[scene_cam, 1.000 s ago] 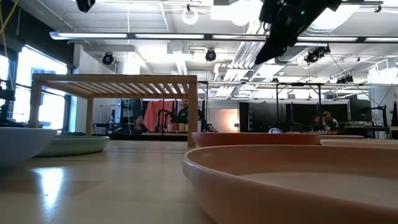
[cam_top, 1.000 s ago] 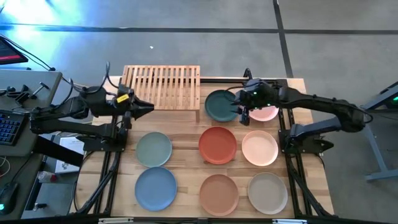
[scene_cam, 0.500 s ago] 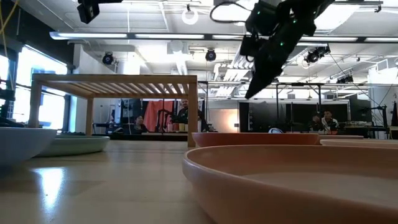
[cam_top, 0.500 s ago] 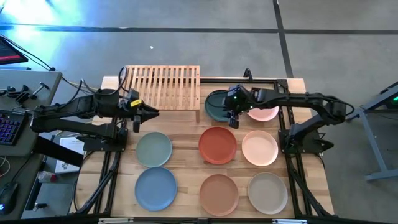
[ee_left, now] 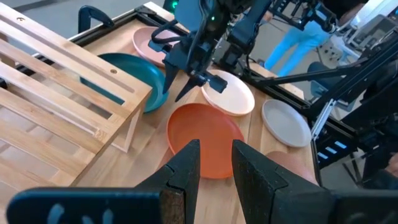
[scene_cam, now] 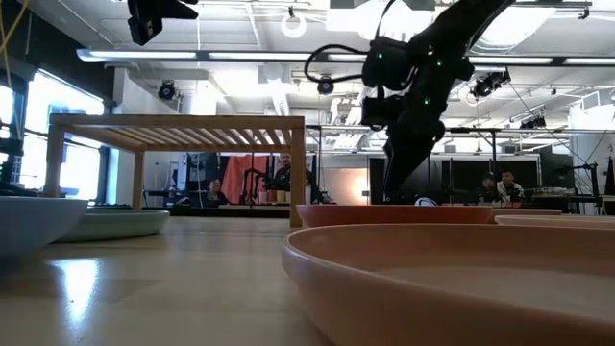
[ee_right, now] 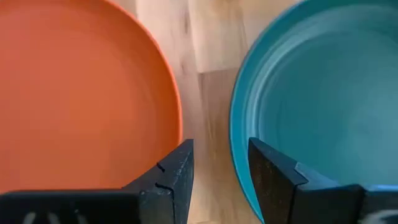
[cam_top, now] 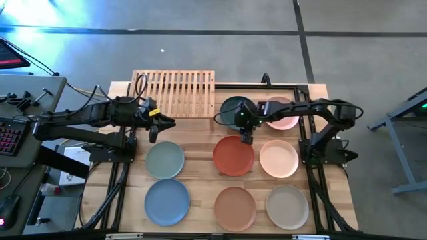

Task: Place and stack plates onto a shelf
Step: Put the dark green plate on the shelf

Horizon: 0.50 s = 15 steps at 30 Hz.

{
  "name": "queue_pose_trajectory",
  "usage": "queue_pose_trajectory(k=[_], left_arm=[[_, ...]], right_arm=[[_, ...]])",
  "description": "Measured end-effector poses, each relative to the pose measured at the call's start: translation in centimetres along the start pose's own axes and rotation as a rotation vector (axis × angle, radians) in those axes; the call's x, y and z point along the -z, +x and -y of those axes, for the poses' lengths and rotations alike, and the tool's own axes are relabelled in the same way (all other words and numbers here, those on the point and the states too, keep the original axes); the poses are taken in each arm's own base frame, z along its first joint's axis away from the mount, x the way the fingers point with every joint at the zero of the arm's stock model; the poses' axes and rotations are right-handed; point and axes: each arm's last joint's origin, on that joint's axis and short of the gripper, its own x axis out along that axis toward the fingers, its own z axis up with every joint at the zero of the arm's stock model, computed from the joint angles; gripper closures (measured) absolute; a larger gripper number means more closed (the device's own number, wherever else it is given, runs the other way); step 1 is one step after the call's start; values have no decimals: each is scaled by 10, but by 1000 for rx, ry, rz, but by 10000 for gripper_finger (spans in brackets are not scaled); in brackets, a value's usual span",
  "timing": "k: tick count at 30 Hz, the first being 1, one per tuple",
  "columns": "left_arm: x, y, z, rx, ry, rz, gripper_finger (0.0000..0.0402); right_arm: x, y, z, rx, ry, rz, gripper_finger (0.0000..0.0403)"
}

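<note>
The right gripper (cam_top: 244, 137) is seen with its jaws spread and nothing between them, poised over the strip of bare table (cam_top: 200, 143) between the dark teal plate (cam_top: 231, 113) and the terracotta red plate (cam_top: 233, 155). In the right wrist view the two dark fingers (ee_right: 171, 180) frame that wooden gap, with the teal rim (ee_right: 239, 124) beside one finger and the red plate (ee_right: 74, 93) beside the other; whether a fingertip touches either plate cannot be told. The right arm is stretched across from the table's right side, passing over the pink plate (cam_top: 281, 115), its wrist pointed downward.

The left gripper (cam_top: 167, 122) is held with its jaws parted and empty, above the table just in front of the shelf (cam_top: 175, 92); its fingers (ee_left: 186, 165) point toward the red plate. The left arm reaches in from the table's left edge, roughly level.

No plate is seen on the slatted shelf. The sage green plate (cam_top: 165, 159), blue plate (cam_top: 167, 202), tan-orange plate (cam_top: 235, 208), peach plate (cam_top: 279, 159) and beige plate (cam_top: 287, 206) lie singly on the table. The pink plate is partly hidden by the right arm, and in the low view most plates are reduced to rims.
</note>
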Motion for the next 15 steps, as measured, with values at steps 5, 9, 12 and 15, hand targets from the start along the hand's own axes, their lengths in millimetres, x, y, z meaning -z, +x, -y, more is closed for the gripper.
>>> queue_pose_trajectory(k=[5, 9, 12, 15], left_arm=[[0, 0, 0, 1, 0, 2, 319], [0, 0, 0, -3, 0, 3, 319], [0, 0, 0, -8, 0, 5, 319], [0, 0, 0, -8, 0, 6, 319]], right_arm=[[1, 4, 1, 41, -1, -20, 272], [1, 4, 2, 58, 0, -22, 272], [1, 4, 2, 60, 0, -23, 272], [1, 4, 2, 60, -5, -24, 272]])
